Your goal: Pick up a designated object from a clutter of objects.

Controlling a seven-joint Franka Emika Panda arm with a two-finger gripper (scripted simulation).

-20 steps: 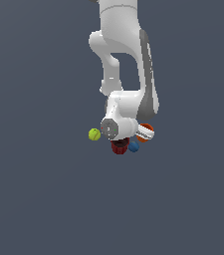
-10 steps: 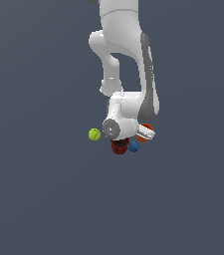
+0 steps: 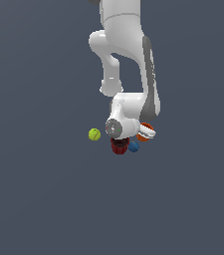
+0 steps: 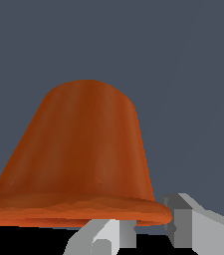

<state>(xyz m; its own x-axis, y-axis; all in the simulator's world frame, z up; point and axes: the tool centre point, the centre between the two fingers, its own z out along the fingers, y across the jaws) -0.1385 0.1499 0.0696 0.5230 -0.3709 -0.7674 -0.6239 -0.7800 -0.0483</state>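
1. White Panda arm [image 3: 128,60] reaches down over the clutter on the flat dark grey-blue floor [image 3: 44,199]; its wrist hides part of the two cups
2. Gripper [image 4: 143,234]: two grey fingers [image 4: 188,226] sit at the flared rim of the small bright orange ribbed cup [image 4: 83,154], rim betw. them; gap looks narrow, but can't tell if they grip the rim or only touch it
3. Exterior view: orange cup [image 3: 144,133] peeks out at the wrist's right, mostly hidden
4. Dark red cup [image 3: 118,146] just below the wrist; small blue ball [image 3: 133,146] touching or just beside it on the right
5. Yellow-green tennis-like ball [image 3: 94,134] sits apart, left of the wrist
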